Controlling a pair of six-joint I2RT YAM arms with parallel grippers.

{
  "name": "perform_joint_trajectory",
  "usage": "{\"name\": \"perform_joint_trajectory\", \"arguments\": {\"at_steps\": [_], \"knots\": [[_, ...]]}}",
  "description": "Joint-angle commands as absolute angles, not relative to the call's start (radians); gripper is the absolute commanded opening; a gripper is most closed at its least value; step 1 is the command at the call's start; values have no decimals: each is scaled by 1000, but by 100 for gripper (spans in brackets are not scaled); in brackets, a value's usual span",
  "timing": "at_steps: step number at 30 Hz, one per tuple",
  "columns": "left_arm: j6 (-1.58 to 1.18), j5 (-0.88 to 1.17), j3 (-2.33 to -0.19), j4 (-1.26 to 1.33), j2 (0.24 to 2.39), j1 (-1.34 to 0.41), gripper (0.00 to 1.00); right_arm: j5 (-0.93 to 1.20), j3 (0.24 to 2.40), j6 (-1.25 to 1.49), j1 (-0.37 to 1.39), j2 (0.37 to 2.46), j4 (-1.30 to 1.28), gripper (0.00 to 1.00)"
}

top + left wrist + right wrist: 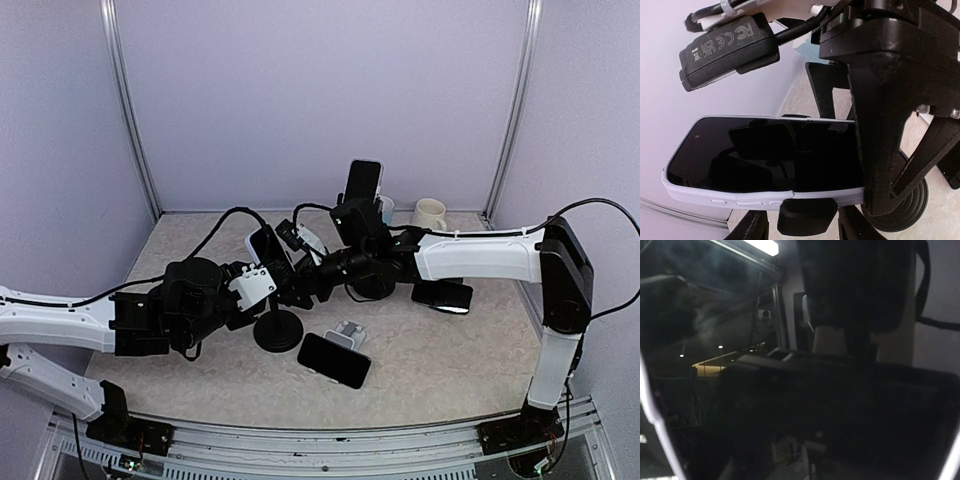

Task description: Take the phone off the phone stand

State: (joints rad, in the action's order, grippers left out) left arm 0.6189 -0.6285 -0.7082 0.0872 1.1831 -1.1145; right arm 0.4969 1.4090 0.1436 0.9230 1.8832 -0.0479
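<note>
The phone point(266, 243), black-screened in a white case, sits on a black stand with a round base point(278, 330) at the table's middle. In the left wrist view the phone point(765, 155) lies sideways above the stand's lower clamp point(805, 215). My left gripper point(805, 231) is open, its fingers either side of that clamp with small gaps; in the top view it point(268, 290) is at the stand's neck. My right gripper point(300, 268) reaches in from the right; one of its fingers point(880, 125) lies across the phone's end. The dark screen point(840, 415) fills the right wrist view and hides the fingers there.
A second phone point(363, 182) stands on a tall stand at the back. Another phone point(333, 360) leans on a small silver stand near the front. A third phone point(442, 295) lies flat under the right arm. A white mug point(430, 212) stands at the back right.
</note>
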Motion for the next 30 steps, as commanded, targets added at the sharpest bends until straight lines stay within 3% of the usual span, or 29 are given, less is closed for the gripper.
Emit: {"name": "perform_joint_trajectory", "arguments": {"at_steps": [1,5,9,14,26,30], "knots": [[651,-603,-731,135,1144,-1125,46,483,1391,141,928,1874,-44,76],[666,-572,-731,137,1135,-1132,36,483,1390,148,927,1878,-43,77],[662,-566,-740,122,1149,-1135,24,483,1391,161,929,1875,-35,90],[643,-568,-742,112,1159,-1137,15,481,1396,167,929,1880,-27,97],[638,-582,-741,102,1152,-1147,6,451,1429,165,929,1912,-32,91],[636,-581,-742,94,1152,-1150,3,415,1433,171,929,1915,-39,83]]}}
